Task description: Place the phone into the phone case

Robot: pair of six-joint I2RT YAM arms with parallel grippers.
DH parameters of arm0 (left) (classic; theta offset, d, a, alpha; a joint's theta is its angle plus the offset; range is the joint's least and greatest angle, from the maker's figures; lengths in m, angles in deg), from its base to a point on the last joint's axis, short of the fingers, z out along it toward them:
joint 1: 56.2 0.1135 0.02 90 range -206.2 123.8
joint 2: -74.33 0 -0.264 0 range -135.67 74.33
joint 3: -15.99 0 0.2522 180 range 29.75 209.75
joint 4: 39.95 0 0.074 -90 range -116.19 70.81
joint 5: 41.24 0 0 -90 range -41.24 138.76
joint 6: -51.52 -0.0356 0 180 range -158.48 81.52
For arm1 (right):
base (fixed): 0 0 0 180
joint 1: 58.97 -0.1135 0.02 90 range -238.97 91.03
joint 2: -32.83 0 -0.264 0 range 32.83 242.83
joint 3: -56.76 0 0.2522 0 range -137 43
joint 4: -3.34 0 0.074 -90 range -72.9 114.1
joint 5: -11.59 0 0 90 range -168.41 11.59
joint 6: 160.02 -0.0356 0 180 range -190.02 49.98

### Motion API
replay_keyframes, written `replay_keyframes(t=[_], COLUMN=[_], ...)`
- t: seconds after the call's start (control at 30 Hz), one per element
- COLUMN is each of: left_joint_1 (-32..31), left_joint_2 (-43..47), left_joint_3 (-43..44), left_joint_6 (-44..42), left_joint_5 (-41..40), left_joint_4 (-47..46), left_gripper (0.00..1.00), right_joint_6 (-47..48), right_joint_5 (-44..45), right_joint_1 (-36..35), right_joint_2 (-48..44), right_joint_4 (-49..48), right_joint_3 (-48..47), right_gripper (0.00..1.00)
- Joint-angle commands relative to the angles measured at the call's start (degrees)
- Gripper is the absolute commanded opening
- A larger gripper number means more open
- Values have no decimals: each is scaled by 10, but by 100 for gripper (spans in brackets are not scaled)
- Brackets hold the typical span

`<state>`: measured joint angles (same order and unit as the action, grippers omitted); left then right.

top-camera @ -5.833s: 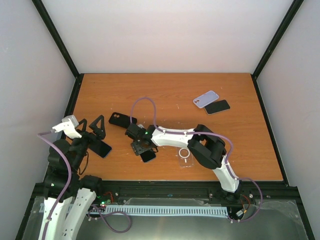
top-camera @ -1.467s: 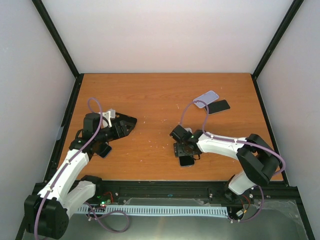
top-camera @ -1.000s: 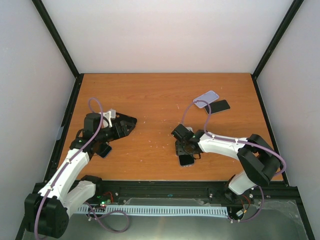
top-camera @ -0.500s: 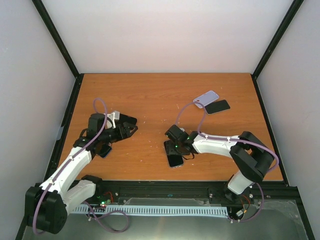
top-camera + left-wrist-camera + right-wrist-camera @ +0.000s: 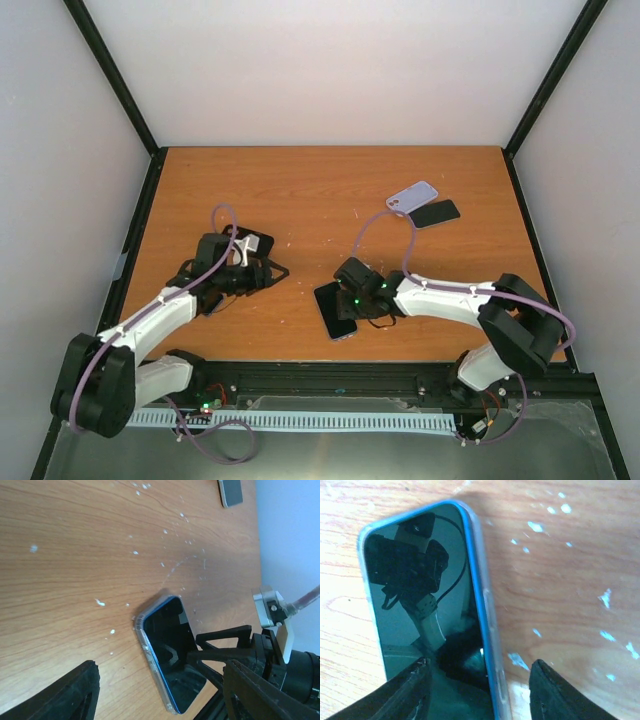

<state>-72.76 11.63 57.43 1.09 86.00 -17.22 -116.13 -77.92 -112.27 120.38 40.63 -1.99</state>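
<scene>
The wooden table point(image 5: 330, 180) carries everything, and the work sits in its near middle, between the two arms. The left gripper point(image 5: 266, 270) hangs low over the wood with its jaws spread wide and nothing between them, facing the phone from the side. The right gripper point(image 5: 480, 690) is right over the phone's right long side, jaws parted. In its wrist view one finger overlaps the screen and the other stands just clear of the edge, so we judge it released, not clamped.

The phone point(image 5: 420, 580) lies flat and screen up, a blue edge round the dark glass. Outside that edge runs a translucent rim, which we take to be the clear case point(image 5: 491, 615). By our reading the phone is already seated in it, at least along the side and far corners we can see. The near end is clear of the fingers, but we cannot tell whether those corners have gone in.

What looks left is pressing that end home if needed, then backing off.

Close by the left gripper sits a black case point(image 5: 262, 240), and well apart a lilac case point(image 5: 412, 196) and a dark phone point(image 5: 436, 213), all untouched
</scene>
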Motion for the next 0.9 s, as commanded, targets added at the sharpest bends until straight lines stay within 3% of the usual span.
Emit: replay_keyframes(t=[0.0, 0.17, 0.33, 0.63, 0.87], left_joint_1=[-41, -91, -117, -122, -124], left_joint_2=[-26, -75, -124, -146, -176], left_joint_3=[-6, -12, -10, -25, -35], left_joint_6=[29, 52, 61, 63, 79], left_joint_5=[16, 8, 3, -4, 17], left_joint_4=[-75, -124, -145, -153, -197], left_gripper=[67, 62, 56, 52, 52], right_joint_6=[7, 3, -18, -114, -104], right_joint_5=[2, -27, -66, -86, -92], right_joint_1=[2, 2, 2, 1, 1], right_joint_2=[-28, -21, -27, -75, -108], right_joint_4=[-7, -51, -105, -176, -180], right_joint_3=[33, 59, 82, 133, 123], right_gripper=[48, 27, 19, 22, 27])
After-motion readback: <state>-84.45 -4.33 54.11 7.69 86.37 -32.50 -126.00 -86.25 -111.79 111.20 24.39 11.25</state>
